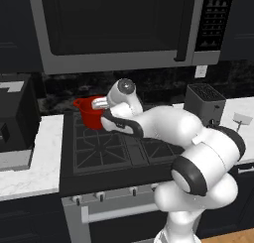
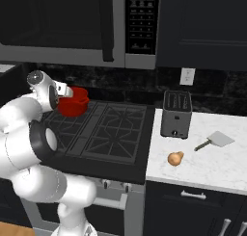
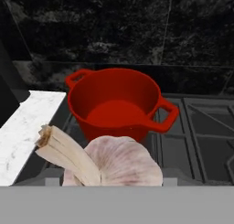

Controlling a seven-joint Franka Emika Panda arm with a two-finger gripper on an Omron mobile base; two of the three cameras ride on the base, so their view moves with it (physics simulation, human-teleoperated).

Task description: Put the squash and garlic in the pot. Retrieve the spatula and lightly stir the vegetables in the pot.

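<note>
A pale garlic (image 3: 114, 163) bulb with a dry stem sits close to the hand camera, and the gripper (image 1: 99, 104) is shut on it. It hangs just in front of the glossy red pot (image 3: 116, 104), which stands empty on the stove's back left burner (image 1: 89, 113). On the white counter right of the stove lie the small tan squash (image 2: 175, 158) and, behind it, the spatula (image 2: 215, 140). The garlic sits between the fingertips in the hand view.
A black gas stove (image 1: 114, 148) lies under the arm. A microwave (image 1: 124, 29) hangs low above it. A dark toaster (image 2: 176, 113) stands on the right counter next to the stove. White counter (image 3: 23, 127) lies left of the pot.
</note>
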